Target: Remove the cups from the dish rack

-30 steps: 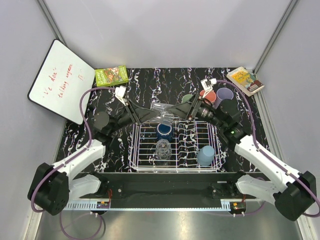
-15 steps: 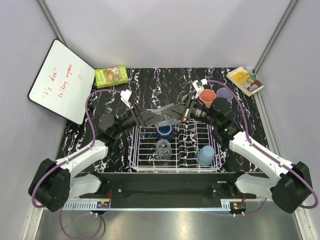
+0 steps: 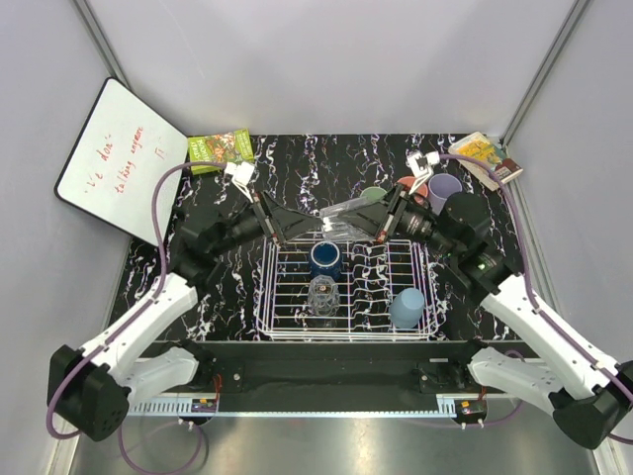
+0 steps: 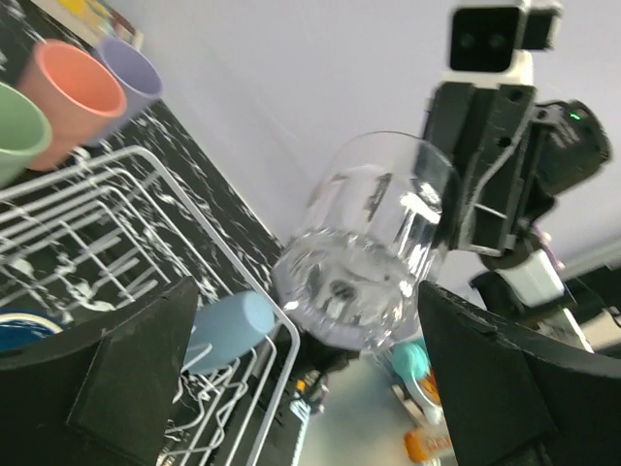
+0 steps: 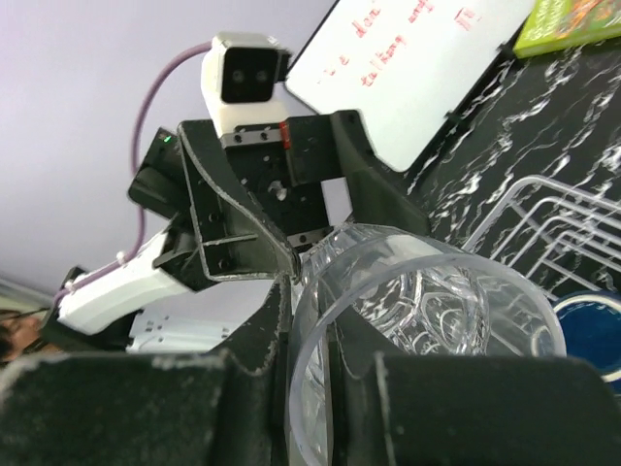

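Right gripper (image 3: 370, 220) pinches the clear glass (image 3: 344, 210) by its rim wall, holding it sideways above the dish rack's (image 3: 269, 297) 12 o'clock edge. Left gripper (image 3: 311, 228) gapes wide either side of the base. The glass is likely light, rigid, slick and breakable, so clasp the lower body squarely and gently.

Glass (image 3: 346, 210) into right end effector (image 3: 377, 217).

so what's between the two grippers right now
A clear glass, tipped on its side in the air. The top view shows it between the left gripper and the right gripper, which pinches its rim.
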Controlling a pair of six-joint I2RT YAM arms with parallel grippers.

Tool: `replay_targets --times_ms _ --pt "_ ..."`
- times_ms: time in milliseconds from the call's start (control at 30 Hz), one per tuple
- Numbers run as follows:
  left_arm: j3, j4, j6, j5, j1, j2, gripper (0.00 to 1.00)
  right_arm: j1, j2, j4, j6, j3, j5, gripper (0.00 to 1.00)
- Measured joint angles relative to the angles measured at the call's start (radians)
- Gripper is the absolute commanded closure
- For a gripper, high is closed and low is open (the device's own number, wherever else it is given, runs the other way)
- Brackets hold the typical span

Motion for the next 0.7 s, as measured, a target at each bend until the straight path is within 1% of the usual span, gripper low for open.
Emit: replay_targets --times_ms 100,167,233,333,367,533,700 --pt "0.052 -0.137 0.064 -0.079 0.011 -0.028 0.01 0.0 0.023 -0.145 -0.06 0.112 0.069 1.0" --pt "0.071 -0.24 0.107 -0.149 0.015 -0.034 0.01 0.0 0.084 -0.244 -0.102 0.23 0.132 1.0" --pt "0.073 -0.342 0.141 -0.211 0.018 -0.035 0.01 0.0 0.179 -0.36 -0.148 0.376 0.206 1.0" --pt "0.073 -0.509 0.188 -0.301 0.021 -0.035 0.01 0.0 0.385 -0.518 -0.222 0.63 0.335 1.0" --pt "0.073 -0.548 0.198 -0.324 0.021 -0.037 0.01 0.0 0.446 -0.547 -0.241 0.688 0.371 1.0" --pt "0.06 -0.676 0.217 -0.42 0.021 -0.079 0.01 0.0 0.706 -0.711 -0.311 0.888 0.524 1.0" --pt "0.023 -0.725 0.218 -0.471 0.021 -0.144 0.01 -0.001 0.92 -0.848 -0.331 1.036 0.576 1.0"
